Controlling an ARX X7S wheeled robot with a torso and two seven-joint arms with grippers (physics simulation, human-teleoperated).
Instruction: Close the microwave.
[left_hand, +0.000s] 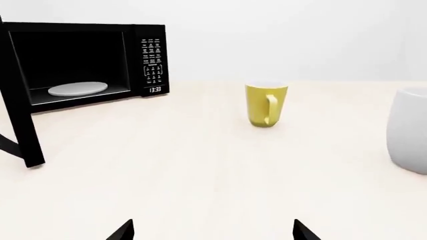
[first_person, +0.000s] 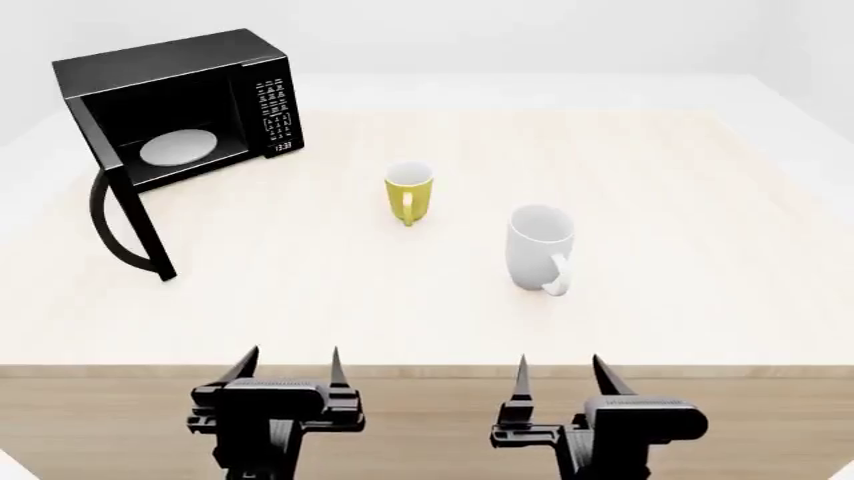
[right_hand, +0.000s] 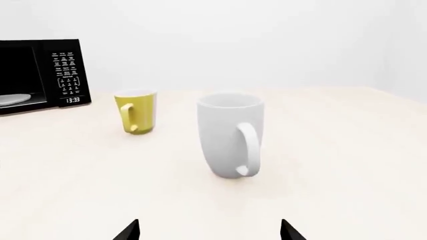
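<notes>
Large black boxy microwave (first_person: 200, 100) sits at the upper left of my head view, on the pale wooden surface (first_person: 694, 250). Its windowed hinged door (first_person: 120, 205) stands swung wide open toward the lower left, with the curved black handle (first_person: 104, 220) on its outer face. Cavity exposed; white round plate (first_person: 179, 148) lies flat inside. White-marked button panel (first_person: 274, 115) faces me on the right side of the box, clock digits lit below it.

Right of the microwave and well apart from it, near the centre of the frame, a small yellow ceramic mug (first_person: 408, 192) stands upright, handle turned toward me. A taller white ceramic mug (first_person: 541, 248) stands upright just lower right of the yellow one, not touching, handle toward the lower right.

My left gripper (first_person: 292, 365) is at the bottom left of the head view, at the near edge of the surface, jaws spread apart with nothing between them. My right gripper (first_person: 558, 370) is at the bottom right, jaws likewise spread and empty. Both are well apart from the microwave and the mugs.

Left wrist view: open door edge at the far left of the frame, plate in the cavity, yellow mug at centre.
</notes>
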